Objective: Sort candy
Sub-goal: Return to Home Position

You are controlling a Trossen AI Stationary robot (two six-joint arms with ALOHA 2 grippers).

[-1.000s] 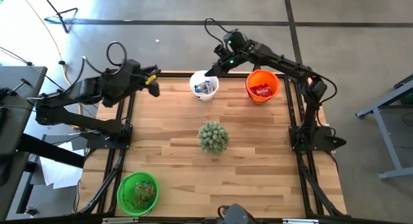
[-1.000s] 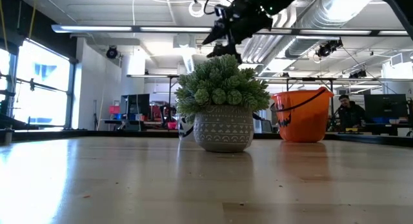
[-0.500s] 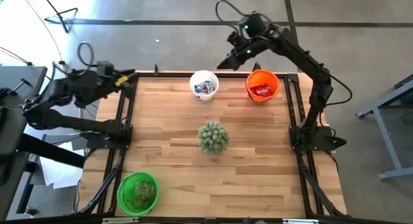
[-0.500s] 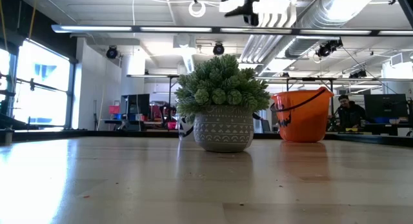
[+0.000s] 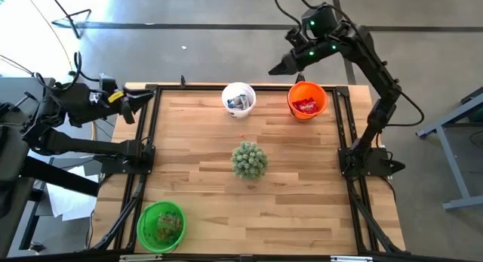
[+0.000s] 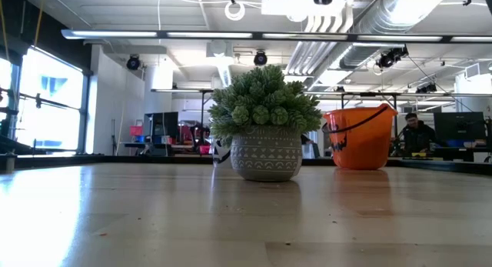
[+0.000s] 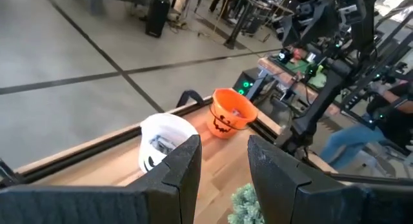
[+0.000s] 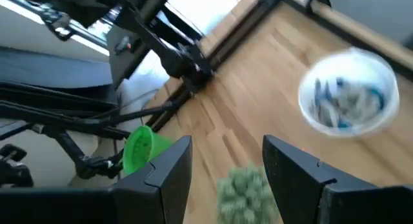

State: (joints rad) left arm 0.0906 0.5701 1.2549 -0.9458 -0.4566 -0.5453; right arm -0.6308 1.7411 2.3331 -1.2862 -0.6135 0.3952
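While both arms stand clear of the work area, the left end effector (image 5: 142,100) hangs at the far left corner of the counter (image 5: 196,141), fingers apart and empty. The right end effector (image 5: 275,69) is raised beyond the far edge, likewise spread and holding nothing. All visible candy (image 5: 306,106) lies in containers:

- Blue-and-white pieces are in the white bucket (image 5: 239,85) at far centre.
- Red packets are in the orange bucket (image 5: 290,103) at far right.
- Small mixed pieces are in the green bucket (image 5: 141,217) at near left.

A potted plant (image 5: 249,160) stands mid-counter. Each sweet is judged light, with slick, crinkly wrapping and a crushable core. Pinch gently across the body, not the wrapper tails.
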